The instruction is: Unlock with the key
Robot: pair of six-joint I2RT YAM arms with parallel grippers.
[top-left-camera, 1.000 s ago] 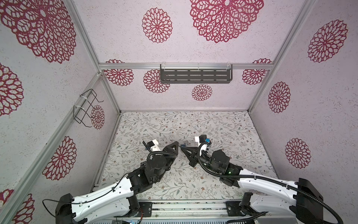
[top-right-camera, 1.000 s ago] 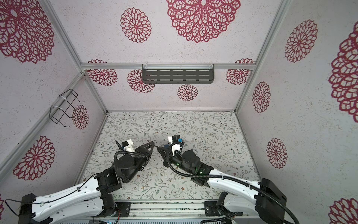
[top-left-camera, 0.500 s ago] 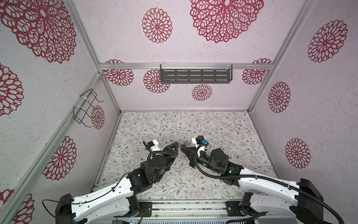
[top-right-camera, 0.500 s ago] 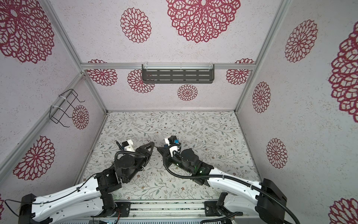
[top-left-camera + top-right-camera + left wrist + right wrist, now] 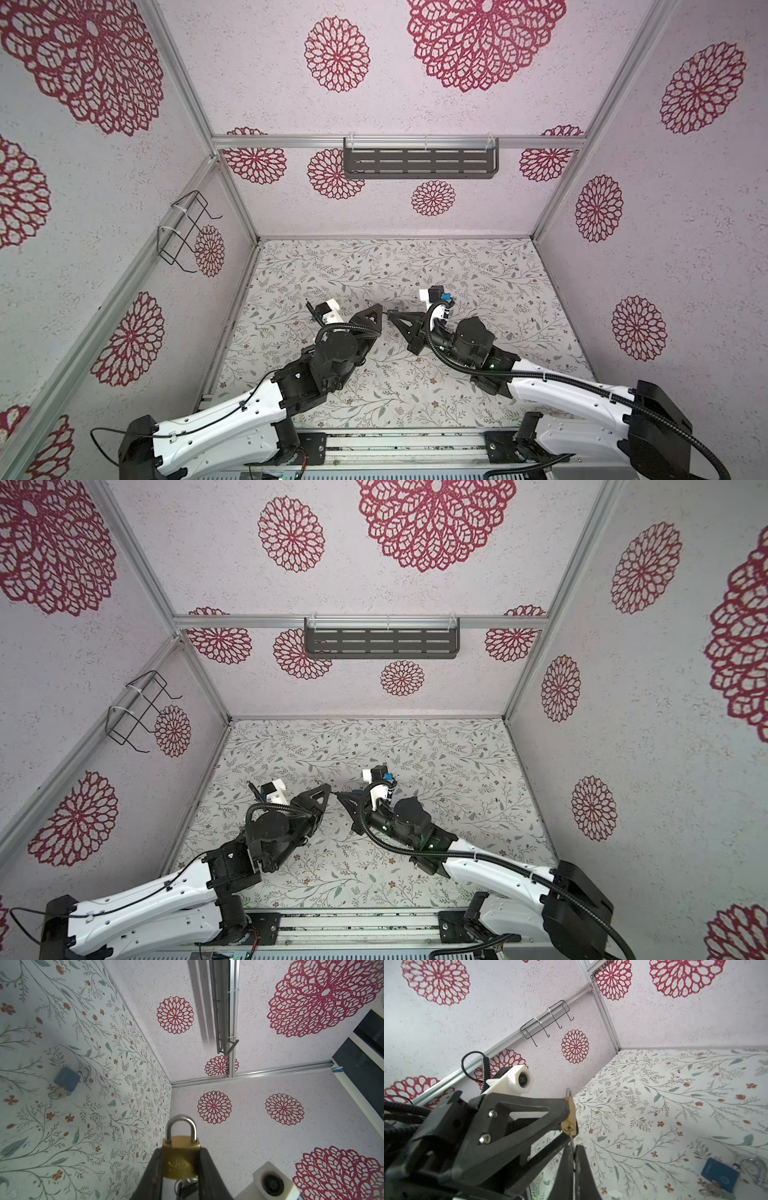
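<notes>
Top views both show the floral table (image 5: 415, 266) inside walls printed with red rosettes. The left arm (image 5: 232, 419) and right arm (image 5: 561, 386) reach in from the near edge and meet almost tip to tip over the table's middle. A grey slotted shelf (image 5: 419, 158) hangs on the back wall and a wire rack (image 5: 183, 232) on the left wall. In the left wrist view the left gripper (image 5: 180, 1153) has its jaws clamped on the narrow side edges of a brass padlock (image 5: 180, 1159), held clear of the table with its steel shackle seated in the body and pointing away from the wrist. In the right wrist view the right gripper (image 5: 573, 1148) faces the padlock's underside, its jaws pressed together on the key (image 5: 571, 1139). The thin blade is seen edge-on and its tip reaches the keyway; how deep it sits cannot be told. A blue padlock (image 5: 720, 1174) lies flat on the table, well apart from both grippers, with loose keys (image 5: 60, 1093) touching its base.
</notes>
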